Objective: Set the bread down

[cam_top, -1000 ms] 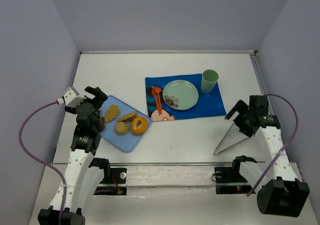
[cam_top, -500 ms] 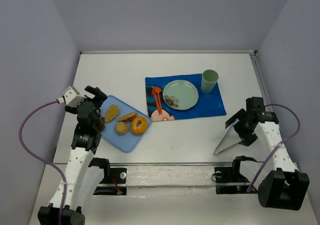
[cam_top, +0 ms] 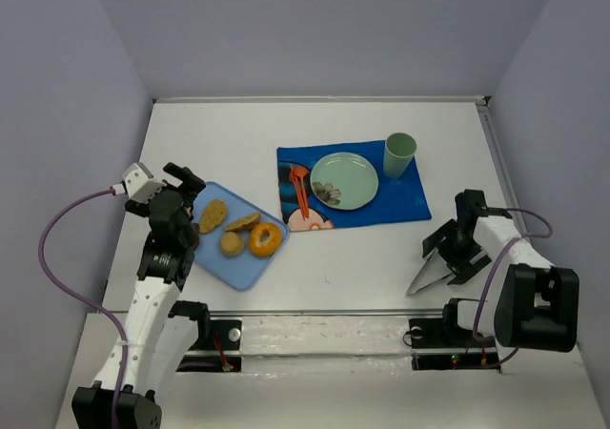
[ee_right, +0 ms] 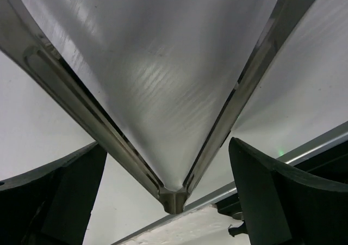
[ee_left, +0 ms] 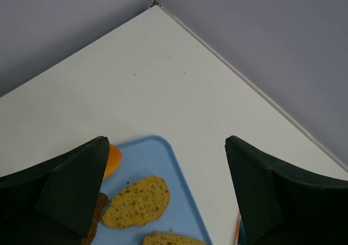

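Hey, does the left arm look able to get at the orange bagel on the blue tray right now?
Probably yes: the left gripper hovers open beside the blue tray, and the bagel lies on it uncovered, with nothing over it.

No readable text, label or number anywhere.

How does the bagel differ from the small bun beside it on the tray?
The bagel is orange and ring-shaped with a centre hole; the bun is tan and solid. The bagel is clearly larger than the bun. Both lie on the blue tray.
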Robot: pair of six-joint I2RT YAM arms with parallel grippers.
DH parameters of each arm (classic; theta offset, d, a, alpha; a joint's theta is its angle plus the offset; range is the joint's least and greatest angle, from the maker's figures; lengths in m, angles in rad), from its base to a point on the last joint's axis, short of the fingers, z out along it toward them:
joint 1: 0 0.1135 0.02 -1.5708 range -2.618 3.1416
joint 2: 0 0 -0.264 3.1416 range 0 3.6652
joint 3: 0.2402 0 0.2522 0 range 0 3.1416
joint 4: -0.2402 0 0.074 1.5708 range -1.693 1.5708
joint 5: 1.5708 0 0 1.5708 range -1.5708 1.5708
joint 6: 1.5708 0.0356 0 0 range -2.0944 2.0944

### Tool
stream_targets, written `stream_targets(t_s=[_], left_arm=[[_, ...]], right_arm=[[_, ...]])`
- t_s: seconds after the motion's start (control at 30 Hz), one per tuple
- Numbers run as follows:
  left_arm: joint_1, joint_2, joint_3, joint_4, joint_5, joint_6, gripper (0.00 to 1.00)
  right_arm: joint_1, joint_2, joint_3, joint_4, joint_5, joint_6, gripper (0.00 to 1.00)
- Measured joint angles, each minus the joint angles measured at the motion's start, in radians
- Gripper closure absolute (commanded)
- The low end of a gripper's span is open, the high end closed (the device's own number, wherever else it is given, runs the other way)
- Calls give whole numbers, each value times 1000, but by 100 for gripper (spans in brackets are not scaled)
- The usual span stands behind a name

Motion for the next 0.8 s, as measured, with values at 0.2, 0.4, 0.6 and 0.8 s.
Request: stream_targets(t_s=[0.2,0.4,0.6,0.8], left_arm=[[0,0,0,0,-13,0,1],[0,-3,0,0,-19,0,1],[0,-19,0,0,-23,0,1],[0,-23,0,-1,-23,0,1]], right_arm=[[0,70,-10,55,11,-7,33],[0,73,-9,67,18,-23,60],[0,71,13,63,48,-63,71],[3,-102,157,47,54,-185,67]])
